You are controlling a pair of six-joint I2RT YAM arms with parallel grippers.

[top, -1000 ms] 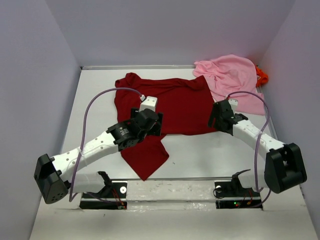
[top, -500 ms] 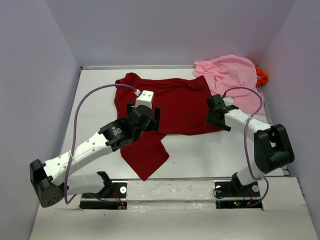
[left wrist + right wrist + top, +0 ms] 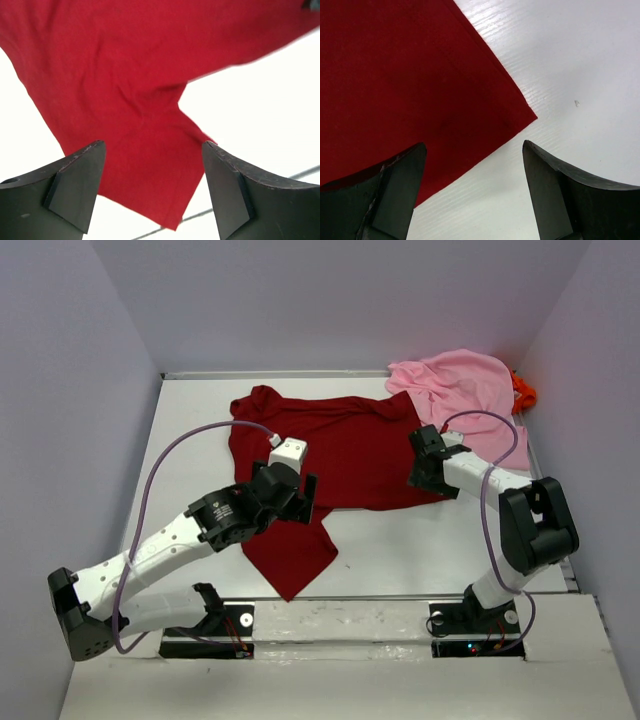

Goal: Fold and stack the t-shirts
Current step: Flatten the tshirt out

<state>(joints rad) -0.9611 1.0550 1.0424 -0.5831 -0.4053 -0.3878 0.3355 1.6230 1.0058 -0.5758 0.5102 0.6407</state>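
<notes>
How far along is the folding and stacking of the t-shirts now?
Done: nothing folded or stacked. The dark red t-shirt lies spread flat. In hand: nothing held; left gripper and right gripper hover open over its left part and right edge. To do: fold it, then the crumpled pink t-shirt and the orange t-shirt behind it, and stack.

No text could be read.
A faint pale marking sat on the round black motor housing [image 3: 222, 510] of the left arm, too small to make out from overhead. Both wrist views showed only the plain dark red cloth t-shirt [image 3: 125, 75] and the smooth white counter [image 3: 580, 60], with nothing lettered on either.
</notes>
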